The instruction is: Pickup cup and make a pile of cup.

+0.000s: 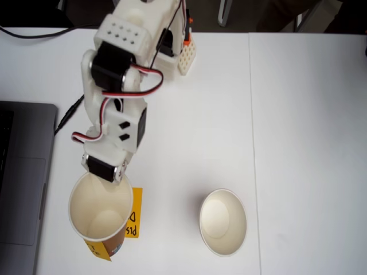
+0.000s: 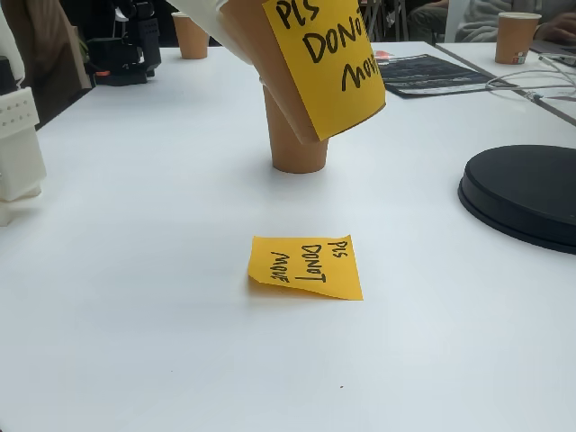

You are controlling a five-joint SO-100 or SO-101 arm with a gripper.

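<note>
The cup (image 1: pixel 98 217), white inside and brown outside, hangs tilted above the table at the lower left of a fixed view. Its orange handwritten note (image 2: pixel 326 58) faces the low camera. My gripper (image 1: pixel 106 177) is shut on the cup's far rim, one finger inside and one outside. The plain paper cup (image 1: pixel 222 222) stands upright on the table to the right, apart from the held cup. In the low fixed view this plain cup (image 2: pixel 295 135) stands behind and below the held cup (image 2: pixel 261 45).
A loose orange sticky note (image 2: pixel 306 265) lies flat on the table beneath the held cup. A grey laptop (image 1: pixel 23 172) fills the left edge. A black round disc (image 2: pixel 526 193) sits at the right, and further paper cups (image 2: pixel 517 36) stand at the back.
</note>
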